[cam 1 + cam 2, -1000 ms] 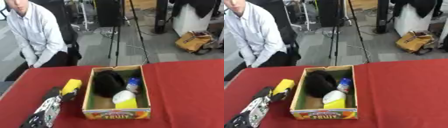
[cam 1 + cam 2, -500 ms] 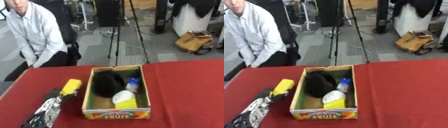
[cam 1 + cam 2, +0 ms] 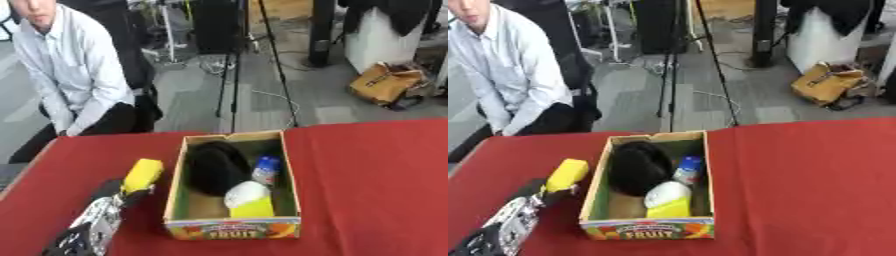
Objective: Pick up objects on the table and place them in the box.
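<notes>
beside cardboard box [image 3: 178, 186], left hand [image 3: 109, 207] grips yellow block [image 3: 143, 175].

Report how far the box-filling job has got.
Done: the cardboard fruit box already holds a black rounded object, a small white bottle with a blue cap and a yellow-and-white item. In hand: the left robot hand is at the yellow block outside the box's left wall. Left: getting that block in.
</notes>
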Controlling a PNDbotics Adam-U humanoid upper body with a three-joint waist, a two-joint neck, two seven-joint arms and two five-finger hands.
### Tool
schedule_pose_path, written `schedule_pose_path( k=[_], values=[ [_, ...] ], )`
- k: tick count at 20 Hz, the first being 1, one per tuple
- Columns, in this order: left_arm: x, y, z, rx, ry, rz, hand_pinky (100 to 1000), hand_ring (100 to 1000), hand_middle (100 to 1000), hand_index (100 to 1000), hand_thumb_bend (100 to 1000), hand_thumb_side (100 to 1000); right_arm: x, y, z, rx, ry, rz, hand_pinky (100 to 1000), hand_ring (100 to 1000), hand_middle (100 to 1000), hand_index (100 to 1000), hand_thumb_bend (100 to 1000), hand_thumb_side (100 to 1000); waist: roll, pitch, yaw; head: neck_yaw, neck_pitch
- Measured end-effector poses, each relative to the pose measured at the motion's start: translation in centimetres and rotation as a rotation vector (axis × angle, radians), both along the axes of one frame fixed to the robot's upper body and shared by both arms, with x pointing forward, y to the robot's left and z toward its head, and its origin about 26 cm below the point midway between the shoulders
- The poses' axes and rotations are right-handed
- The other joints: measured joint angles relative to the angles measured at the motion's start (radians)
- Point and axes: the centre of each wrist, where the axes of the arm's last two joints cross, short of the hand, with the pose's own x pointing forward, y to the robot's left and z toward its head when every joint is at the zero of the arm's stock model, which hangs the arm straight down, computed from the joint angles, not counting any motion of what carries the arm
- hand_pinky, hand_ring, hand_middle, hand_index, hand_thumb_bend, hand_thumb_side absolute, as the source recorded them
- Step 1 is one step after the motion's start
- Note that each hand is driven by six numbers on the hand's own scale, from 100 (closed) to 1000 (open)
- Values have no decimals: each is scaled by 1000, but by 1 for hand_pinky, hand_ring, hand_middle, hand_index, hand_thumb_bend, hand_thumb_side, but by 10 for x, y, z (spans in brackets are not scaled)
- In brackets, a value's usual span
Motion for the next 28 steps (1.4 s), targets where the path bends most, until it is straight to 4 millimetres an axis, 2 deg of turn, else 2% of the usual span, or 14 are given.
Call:
schedule_pose_path(
  k=[1, 2, 9, 10, 13, 16, 23, 27, 28],
  values=[
    [0, 0, 0, -1, 0, -2, 1000, 1000, 1000, 1000, 549, 1000, 0, 0, 0, 0, 0, 0, 943, 889, 711, 742, 100, 1000, 0, 0, 0, 0, 0],
    [0, 0, 0, -2, 0, -4, 1000, 1000, 1000, 982, 500, 1000, 0, 0, 0, 0, 0, 0, 946, 890, 710, 743, 100, 1000, 0, 0, 0, 0, 0],
    [0, -1, 3, -27, -8, -11, 1000, 1000, 1000, 930, 431, 963, 0, 0, 0, 1, 1, 0, 951, 891, 710, 745, 100, 1000, 2, 0, 1, 0, 0],
    [0, -1, 3, -31, -9, -11, 1000, 1000, 1000, 912, 393, 934, 0, 0, 0, 2, 1, -1, 951, 891, 710, 745, 100, 1000, 3, 0, 1, 0, 0],
    [1, -1, 4, -35, -10, -12, 1000, 1000, 998, 881, 355, 909, 0, 0, 0, 2, 2, -1, 952, 891, 709, 745, 100, 1000, 3, 0, 1, 0, 0],
    [1, -1, 4, -38, -11, -12, 1000, 1000, 969, 842, 307, 882, 0, 0, 0, 3, 1, -1, 953, 892, 709, 745, 100, 1000, 4, 0, 1, 0, 0],
    [1, -2, 5, -44, -8, -7, 1000, 1000, 898, 810, 262, 823, 0, 1, -1, 8, 0, 0, 954, 893, 708, 745, 100, 1000, 4, -1, 0, 0, 0],
    [1, -2, 6, -48, -3, -2, 998, 933, 850, 784, 232, 819, 0, 1, -1, 11, -1, 0, 955, 894, 709, 746, 100, 1000, 5, -1, -1, 0, 0],
    [1, -2, 6, -49, -2, 0, 989, 911, 836, 769, 180, 788, 0, 1, -1, 11, -1, 0, 956, 894, 709, 746, 100, 1000, 5, -1, -1, 0, 0]
  ],
)
